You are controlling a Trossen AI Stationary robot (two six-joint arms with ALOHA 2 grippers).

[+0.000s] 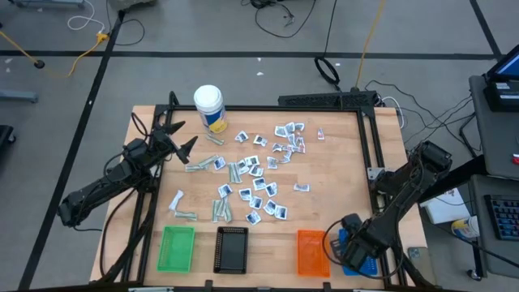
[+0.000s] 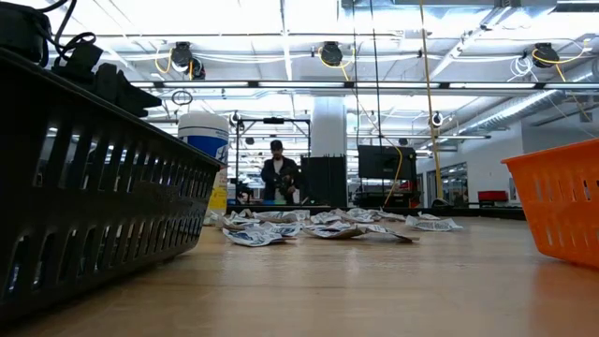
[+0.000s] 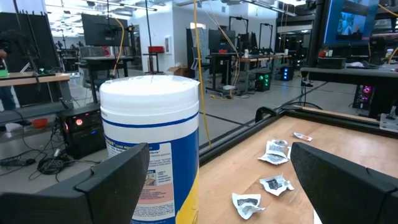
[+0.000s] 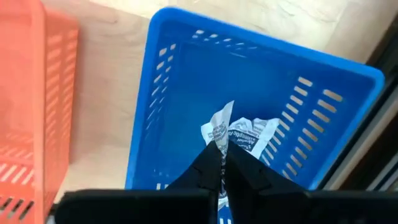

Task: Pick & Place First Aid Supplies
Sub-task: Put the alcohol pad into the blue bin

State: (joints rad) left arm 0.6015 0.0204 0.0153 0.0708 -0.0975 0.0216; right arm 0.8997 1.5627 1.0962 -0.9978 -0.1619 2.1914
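- Left pincer [image 1: 180, 136] hovers near the desk's [image 1: 340, 174] left rear, fingers spread wide and holding nothing, aimed at the white bottle [image 1: 209, 108] just beyond it.
- Its arm stretches in low from the left edge.
- The first aid supplies [image 1: 258, 174] lie scattered mid-desk, with bare wood on both sides of them.
- Along the near edge sit the green tray [image 1: 176, 248], black tray [image 1: 232, 249] and orange tray [image 1: 311, 252], with gaps between.
- Right pincer [image 4: 222, 167] points down into the blue tray [image 4: 186, 81] at the near right corner, fingers pinched narrow on a white sachet [image 4: 239, 138].
- Its arm folds in from the right edge.
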